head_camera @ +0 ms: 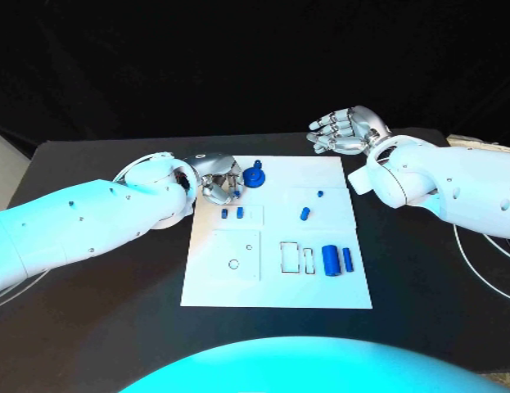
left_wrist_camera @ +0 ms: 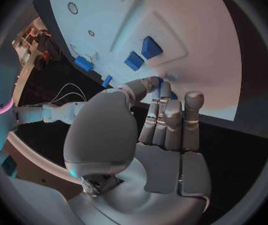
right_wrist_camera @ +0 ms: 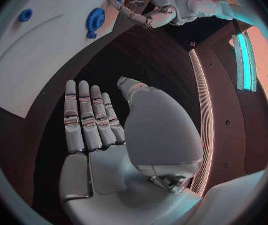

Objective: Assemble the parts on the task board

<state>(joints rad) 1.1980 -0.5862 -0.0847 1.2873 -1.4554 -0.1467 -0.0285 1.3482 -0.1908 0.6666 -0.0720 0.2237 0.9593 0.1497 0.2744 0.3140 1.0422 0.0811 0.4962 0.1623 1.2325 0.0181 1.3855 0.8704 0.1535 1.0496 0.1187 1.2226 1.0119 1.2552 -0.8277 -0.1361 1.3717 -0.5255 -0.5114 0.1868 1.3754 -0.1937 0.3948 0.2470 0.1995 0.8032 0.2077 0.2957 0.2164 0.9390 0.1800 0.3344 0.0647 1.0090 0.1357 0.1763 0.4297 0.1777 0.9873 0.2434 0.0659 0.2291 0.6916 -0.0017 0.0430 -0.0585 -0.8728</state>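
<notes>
Left hand (head_camera: 216, 180) over white board's (head_camera: 326, 286) far-left corner, blue gear (head_camera: 255, 176) just beside fingertips; grasp unclear. Right hand (head_camera: 347, 131) past board's far edge, fingers straight, holding nothing. Black table (head_camera: 89, 327) underneath.

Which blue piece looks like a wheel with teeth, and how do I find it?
Start at the white task board in the middle of the black table. Look along its far edge, beside the silver left hand. There sits the round blue toothed gear; its neighbours are plain little blue pegs and cylinders.
</notes>
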